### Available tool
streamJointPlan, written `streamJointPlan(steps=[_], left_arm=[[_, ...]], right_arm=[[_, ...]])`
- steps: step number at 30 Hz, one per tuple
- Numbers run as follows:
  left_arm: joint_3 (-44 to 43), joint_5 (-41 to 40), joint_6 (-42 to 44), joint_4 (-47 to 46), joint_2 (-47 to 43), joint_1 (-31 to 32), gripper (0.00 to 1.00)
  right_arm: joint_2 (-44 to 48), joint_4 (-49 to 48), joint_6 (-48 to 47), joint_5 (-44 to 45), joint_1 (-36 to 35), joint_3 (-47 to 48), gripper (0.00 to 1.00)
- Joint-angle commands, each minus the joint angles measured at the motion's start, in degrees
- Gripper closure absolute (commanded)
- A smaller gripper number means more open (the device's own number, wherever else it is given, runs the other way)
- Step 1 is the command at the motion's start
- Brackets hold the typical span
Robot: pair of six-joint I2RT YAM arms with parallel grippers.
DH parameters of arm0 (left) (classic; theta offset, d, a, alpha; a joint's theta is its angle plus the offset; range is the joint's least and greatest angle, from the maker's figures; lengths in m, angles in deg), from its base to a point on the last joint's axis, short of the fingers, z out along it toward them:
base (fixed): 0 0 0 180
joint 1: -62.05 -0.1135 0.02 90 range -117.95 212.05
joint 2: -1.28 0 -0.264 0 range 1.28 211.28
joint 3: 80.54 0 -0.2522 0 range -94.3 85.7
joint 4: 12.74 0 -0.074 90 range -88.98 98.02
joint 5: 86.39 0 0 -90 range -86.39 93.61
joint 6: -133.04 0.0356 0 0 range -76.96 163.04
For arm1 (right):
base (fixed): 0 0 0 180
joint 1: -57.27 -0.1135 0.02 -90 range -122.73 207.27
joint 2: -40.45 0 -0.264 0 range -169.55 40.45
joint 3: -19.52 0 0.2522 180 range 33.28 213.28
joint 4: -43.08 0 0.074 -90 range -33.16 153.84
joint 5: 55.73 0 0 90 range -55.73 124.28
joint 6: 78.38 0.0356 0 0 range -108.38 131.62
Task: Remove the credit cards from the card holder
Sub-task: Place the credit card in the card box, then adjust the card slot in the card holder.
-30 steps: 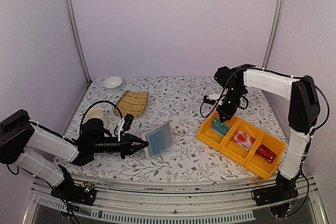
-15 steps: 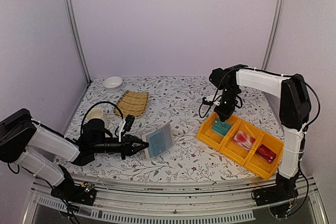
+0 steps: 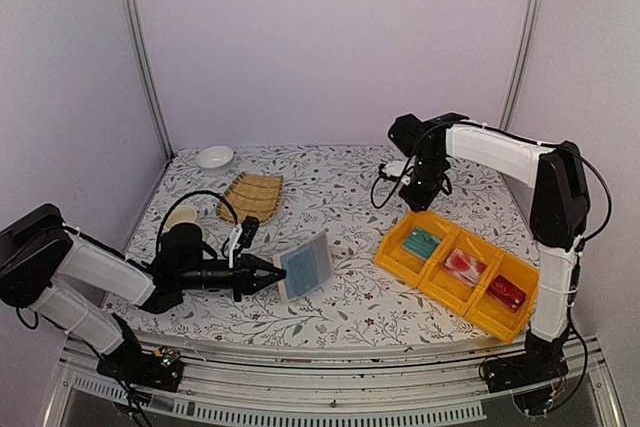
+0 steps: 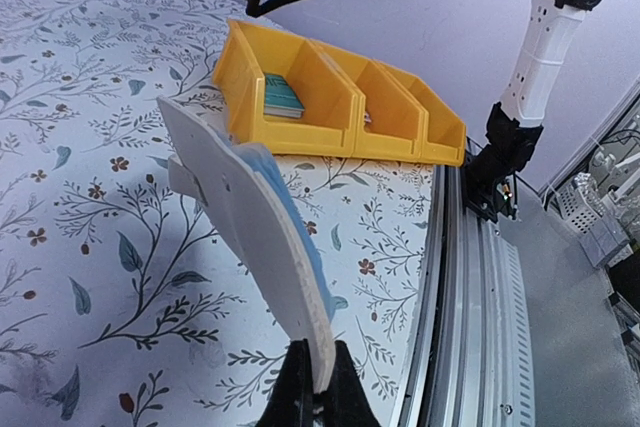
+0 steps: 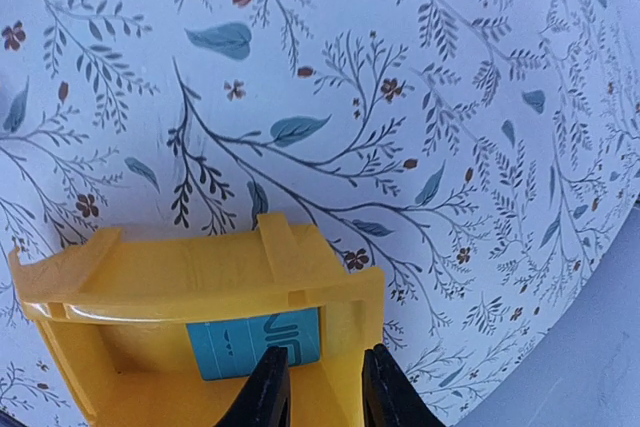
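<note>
The beige card holder (image 3: 305,264) stands on edge, open, its blue-grey lining facing the front; in the left wrist view the card holder (image 4: 250,217) rises from my left gripper (image 4: 318,387), which is shut on its lower edge. A teal credit card (image 3: 421,243) lies in the left compartment of the yellow tray (image 3: 400,265), and a whitish-pink card with red (image 3: 464,266) lies in the middle one. My right gripper (image 3: 425,182) hovers behind the tray. In the right wrist view the gripper (image 5: 325,367) is open and empty above the teal card (image 5: 250,342).
A red object (image 3: 507,292) fills the tray's right compartment. A bamboo mat (image 3: 252,195), a white bowl (image 3: 214,156) and a cup (image 3: 182,217) sit at the back left. The metal front rail (image 4: 480,277) runs close by the card holder.
My right gripper opened, left the teal card in the tray's left compartment, and rose back away from the tray. The left arm and the card holder stayed still.
</note>
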State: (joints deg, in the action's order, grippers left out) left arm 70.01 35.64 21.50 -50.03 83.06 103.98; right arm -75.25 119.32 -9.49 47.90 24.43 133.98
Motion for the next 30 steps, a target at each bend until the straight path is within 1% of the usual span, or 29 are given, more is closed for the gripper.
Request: streamJointPlan(steps=[1,2,3,4,5,6,7,8,9,10,12,13,14,16,18,20,21,24,26,28,30], left_arm=[[-1.7,0.6,1.1,0.0,-0.2,-0.5,1.00],[-1.7,0.6,1.1,0.1,-0.3,-0.5,1.00],[-1.7,0.5,1.0,0.1,-0.4,-0.5,1.00],[-1.6,0.3,1.0,0.2,-0.6,-0.5,1.00],[-1.6,0.1,0.9,0.2,-0.9,-0.4,1.00],[-1.7,-0.1,0.9,0.2,-1.2,-0.4,1.00],[-1.7,-1.5,0.6,0.6,-2.1,-0.3,1.00],[-2.0,-3.5,0.3,1.7,-2.8,-0.2,1.00],[-2.9,-7.1,-0.4,6.0,-3.4,0.0,1.00],[-4.3,-11.4,-1.5,11.0,-3.9,0.2,1.00],[-7.6,-20.1,-3.9,20.9,-4.0,0.4,1.00],[-9.0,-23.4,-4.8,25.1,-3.8,0.4,1.00],[-9.9,-23.9,-5.0,27.2,-3.7,0.4,1.00],[-8.6,-23.4,-5.4,26.4,-4.1,0.5,1.00],[-6.5,-24.4,-5.8,23.9,-4.5,0.5,1.00],[-5.6,-24.5,-5.7,22.3,-4.4,0.2,1.00],[-5.3,-24.1,-5.5,21.0,-4.1,0.0,1.00],[-4.9,-21.5,-5.1,17.1,-1.7,-0.2,1.00],[-5.5,-20.0,-4.5,16.2,0.2,-0.5,1.00],[-5.4,-18.8,-4.8,15.0,1.5,-0.9,1.00],[-5.2,-18.5,-5.3,14.4,2.5,-1.2,1.00]], right_arm=[[3.6,-3.8,4.3,4.2,-4.2,5.3,0.73],[5.8,-6.1,6.0,3.5,-5.2,5.2,0.73],[8.0,-9.7,7.7,0.3,-6.2,4.5,0.73],[10.6,-14.2,9.0,-5.6,-7.2,2.7,0.73],[14.1,-21.0,10.8,-15.9,-7.9,-2.7,0.72],[17.8,-29.7,11.5,-26.2,-8.7,-9.3,0.70],[26.5,-61.5,18.4,-45.2,-11.5,-28.9,0.63],[27.9,-73.8,25.7,-46.3,-12.7,-36.1,0.61],[28.0,-83.5,29.3,-45.6,-14.0,-40.2,0.60],[27.0,-85.4,32.6,-42.4,-15.2,-41.4,0.60],[23.3,-82.3,36.5,-36.0,-17.0,-40.1,0.61],[21.2,-79.6,37.4,-34.3,-17.2,-38.6,0.61],[19.4,-77.4,38.0,-32.2,-17.5,-37.3,0.61],[16.6,-75.8,38.8,-30.2,-18.0,-36.6,0.61],[14.1,-73.6,37.6,-27.8,-19.3,-35.3,0.60],[11.3,-71.4,35.3,-24.8,-20.9,-33.7,0.56],[10.0,-71.0,34.3,-24.8,-21.3,-33.0,0.51],[5.3,-72.7,32.6,-28.6,-21.4,-31.8,0.38],[1.9,-73.6,30.6,-32.6,-21.4,-28.0,0.29],[-1.8,-73.7,28.9,-36.8,-21.4,-25.1,0.28],[-5.1,-72.4,27.3,-38.1,-21.3,-22.5,0.28]])
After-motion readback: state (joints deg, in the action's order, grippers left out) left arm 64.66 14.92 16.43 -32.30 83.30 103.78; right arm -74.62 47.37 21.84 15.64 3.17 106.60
